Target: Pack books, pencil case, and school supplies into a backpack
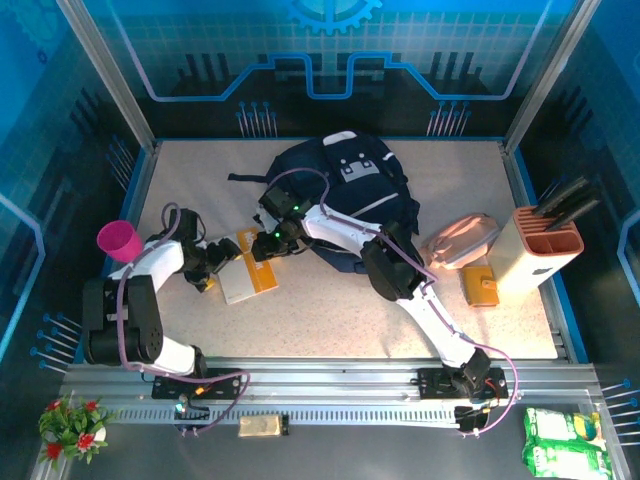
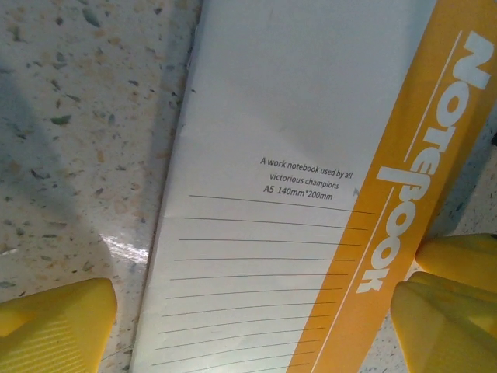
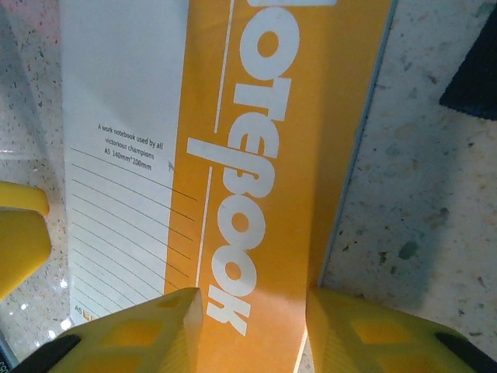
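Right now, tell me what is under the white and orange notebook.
The notebook lies on the speckled table, which shows beside its edges in both wrist views. Whatever sits directly beneath its cover is hidden, so I cannot say if anything else is under it.

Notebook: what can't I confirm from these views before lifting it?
Right wrist: whether the right gripper actually pinches the notebook; contact is cut off by the bottom edge.
Top external: notebook's edges, covered by the left gripper and right gripper; whether the backpack is unzipped, the right arm crossing it.
Left wrist: notebook's corners, cut off by the frame.
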Available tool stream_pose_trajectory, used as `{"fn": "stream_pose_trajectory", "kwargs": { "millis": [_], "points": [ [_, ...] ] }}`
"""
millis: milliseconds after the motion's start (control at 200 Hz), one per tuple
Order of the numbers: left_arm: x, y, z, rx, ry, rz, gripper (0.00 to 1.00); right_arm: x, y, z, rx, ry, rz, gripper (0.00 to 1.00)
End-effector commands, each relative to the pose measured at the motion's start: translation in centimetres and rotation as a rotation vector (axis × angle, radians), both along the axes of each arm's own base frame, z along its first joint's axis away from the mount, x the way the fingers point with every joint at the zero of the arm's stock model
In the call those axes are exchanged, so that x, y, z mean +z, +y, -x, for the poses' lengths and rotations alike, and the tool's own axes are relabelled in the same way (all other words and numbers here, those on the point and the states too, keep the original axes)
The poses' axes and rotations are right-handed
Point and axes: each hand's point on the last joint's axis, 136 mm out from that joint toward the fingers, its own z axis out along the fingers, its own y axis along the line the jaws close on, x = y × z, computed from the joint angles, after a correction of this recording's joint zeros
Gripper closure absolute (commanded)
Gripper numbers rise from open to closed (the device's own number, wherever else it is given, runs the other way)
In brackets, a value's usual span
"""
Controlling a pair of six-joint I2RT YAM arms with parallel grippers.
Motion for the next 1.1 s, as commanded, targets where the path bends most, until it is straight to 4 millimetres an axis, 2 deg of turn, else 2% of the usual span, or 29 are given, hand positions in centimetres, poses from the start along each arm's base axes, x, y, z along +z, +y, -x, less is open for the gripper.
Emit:
{"fn": "stream_pose_trajectory", "kwargs": {
  "millis": [0,160,255,460,675,840,990,1096],
  "points": [
    [-0.7,-0.5,0.4,-0.016,0.017,0.046,0.09,-1.0,0.3,1.3,0.027,0.037,0.024,0.60],
    [-0.9,-1.1,0.3,-0.029,0.023,0.077,0.10,-1.8,-0.1,1.4,0.020,0.043,0.050,0.61],
    [-0.2,-1.7,-0.1,-0.047,-0.004,0.111,0.12,-2.2,-0.3,1.4,0.017,0.045,0.065,0.61],
    [3.6,-2.9,-1.4,-0.105,-0.106,0.180,0.18,-2.7,-0.6,1.4,0.011,0.055,0.086,0.62],
    [6.0,-3.6,-1.6,-0.128,-0.178,0.210,0.30,-3.5,-1.3,1.1,-0.016,0.060,0.123,0.63],
    [6.2,-3.9,-1.6,-0.137,-0.202,0.224,0.38,-3.9,-1.9,0.8,-0.036,0.066,0.144,0.63],
    [6.4,-5.1,-1.9,-0.167,-0.253,0.302,0.33,-4.2,-2.3,0.7,-0.048,0.072,0.155,0.62],
    [6.1,-5.0,-1.9,-0.165,-0.249,0.298,0.33,-4.3,-2.4,0.7,-0.052,0.074,0.156,0.62]
  ]
}}
